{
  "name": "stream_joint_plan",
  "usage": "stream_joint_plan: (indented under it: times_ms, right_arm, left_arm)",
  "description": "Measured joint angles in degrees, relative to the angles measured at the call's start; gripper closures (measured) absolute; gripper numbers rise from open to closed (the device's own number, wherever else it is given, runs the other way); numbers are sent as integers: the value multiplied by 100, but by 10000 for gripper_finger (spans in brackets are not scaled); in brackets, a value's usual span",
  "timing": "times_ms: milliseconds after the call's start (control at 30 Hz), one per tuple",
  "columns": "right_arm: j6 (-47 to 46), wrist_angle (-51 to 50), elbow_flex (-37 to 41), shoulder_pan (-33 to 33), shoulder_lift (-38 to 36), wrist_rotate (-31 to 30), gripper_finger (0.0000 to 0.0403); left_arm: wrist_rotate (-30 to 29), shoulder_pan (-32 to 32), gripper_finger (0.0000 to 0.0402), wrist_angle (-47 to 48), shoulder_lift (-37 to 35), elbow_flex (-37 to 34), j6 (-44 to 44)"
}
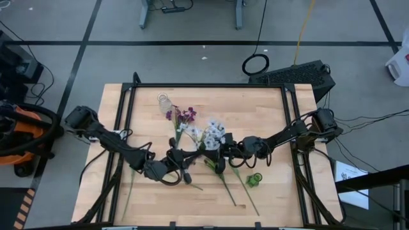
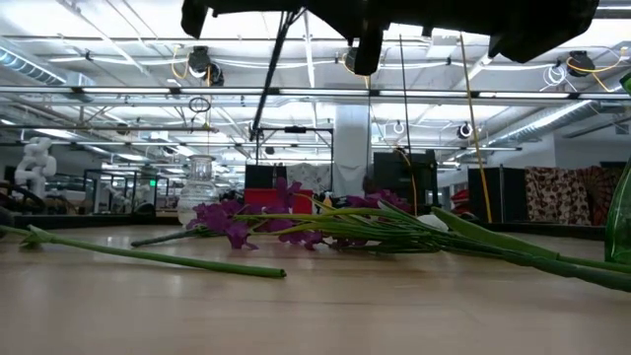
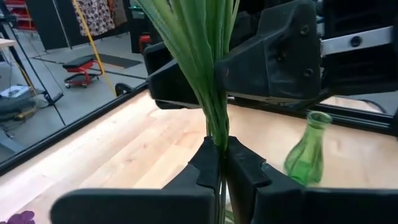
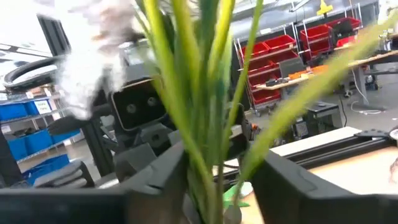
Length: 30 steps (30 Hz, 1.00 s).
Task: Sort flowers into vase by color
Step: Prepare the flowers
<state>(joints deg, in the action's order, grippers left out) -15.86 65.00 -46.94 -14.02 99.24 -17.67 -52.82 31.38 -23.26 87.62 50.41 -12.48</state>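
Both dark arms reach in from the tabletop's side edges in the high view and meet near its middle. The left hand sits just toward the front edge from the middle, and the right hand is just beside it. Between and behind them lie the flowers: purple clusters and pale fluffy heads toward the back, green stalks fanning toward the front edge. A clear glass vase lies near the back edge, and a green glass vase stands upright toward the front right.

Level across the tabletop, a loose green stalk lies along the wood nearest the lens. Behind it the purple blooms and a bundle of stalks rest flat. The clear vase is farther back, and the arms are dark shapes overhead.

Past the left wrist, the left hand is clenched on a bunch of green stems that rises straight up from its fingertips. The right arm's dark body is close behind the stems, with the green vase on the wood beyond.

Past the right wrist, green stems stand between the right hand's two fingers, which are parted with a gap on each side of the bunch; whether they touch it I cannot tell. A blurred white bloom hangs near the lens.
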Motion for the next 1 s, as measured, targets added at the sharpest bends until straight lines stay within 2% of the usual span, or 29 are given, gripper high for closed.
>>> stream_joint_plan:
  times_ms: [200,400,533,733,833,1000]
  right_arm:
    - [0,-153,0,7,-2,-31,150]
    - [-6,-506,1,7,-2,-26,98]
    - [-88,-737,0,4,-2,-26,88]
    - [-105,-913,2,4,-2,-26,89]
    - [-107,-1033,2,0,-2,-24,89]
    - [-107,-1181,2,0,-2,-22,89]
  left_arm:
    - [-170,166,389,1679,-514,0,-1228]
    - [-262,268,390,3550,-1047,0,-2763]
    - [-277,291,390,5137,-1290,2,-4171]
    - [16,318,390,7573,-1356,-18,-7015]
    - [125,383,390,8153,-1355,-133,-7990]
    - [586,428,390,8594,-1353,-287,-8967]
